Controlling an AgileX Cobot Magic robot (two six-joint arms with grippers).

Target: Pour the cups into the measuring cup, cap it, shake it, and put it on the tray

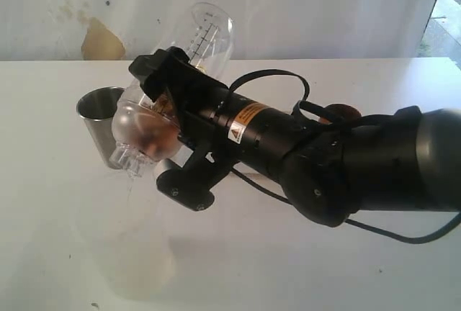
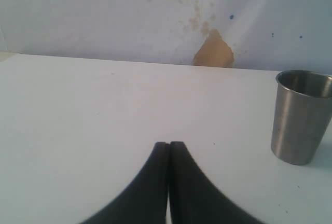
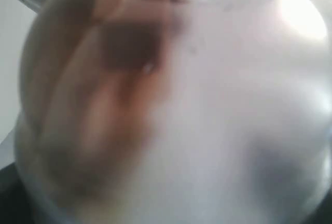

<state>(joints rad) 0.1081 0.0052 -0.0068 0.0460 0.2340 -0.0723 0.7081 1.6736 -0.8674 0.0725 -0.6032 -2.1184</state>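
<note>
Right gripper (image 1: 169, 127): the jaws are clamped on the measuring cup (image 1: 184, 73), one finger on each side of its clear wall. The cup is held off the table (image 1: 302, 260), just beside the steel tumbler (image 1: 99, 120) and partly in front of it. It is tilted steeply. The domed lid (image 1: 137, 142) is the low end and overlaps the tumbler's side. The base is the high end and rises above the tumbler's rim. Black graduation marks (image 1: 209, 37) run along the upper wall. Brown contents sit against the lid end.

In the right wrist view the measuring cup (image 3: 171, 110) fills the frame out of focus, with a brown blur inside it.

Left gripper (image 2: 169, 149): the fingers are pressed together with nothing between them. They are high over the table (image 2: 78, 120), well apart from the steel tumbler (image 2: 301, 117), which stands upright.

Wooden cup (image 1: 344, 112): only a brown edge shows behind the right arm, well apart from the tumbler.
</note>
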